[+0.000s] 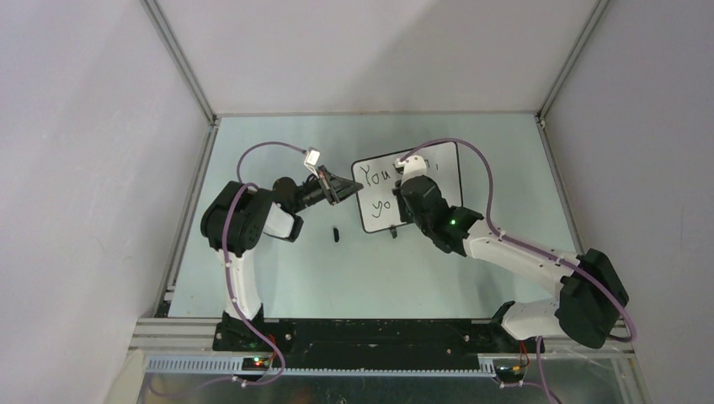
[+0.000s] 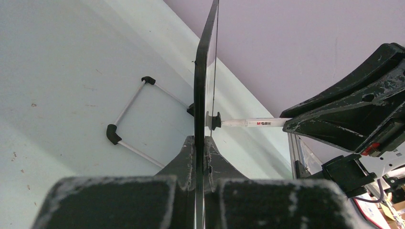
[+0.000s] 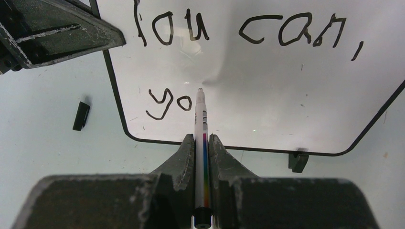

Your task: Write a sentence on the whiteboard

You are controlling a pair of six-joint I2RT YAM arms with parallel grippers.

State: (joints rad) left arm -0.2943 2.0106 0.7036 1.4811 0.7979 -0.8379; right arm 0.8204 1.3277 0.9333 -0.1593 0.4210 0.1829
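The whiteboard stands tilted at the table's middle back. The sentence reads "You can," on the top line and "yo" below it. My left gripper is shut on the whiteboard's left edge, seen edge-on in the left wrist view between my jaws. My right gripper is shut on a white marker. Its tip hovers over the board just right of "yo". The marker also shows in the left wrist view. In the top view my right gripper covers part of the writing.
A black marker cap lies on the pale green table left of the board, also in the right wrist view. The board's wire stand rests behind it, and a black foot sits under its lower edge. Walls enclose the table.
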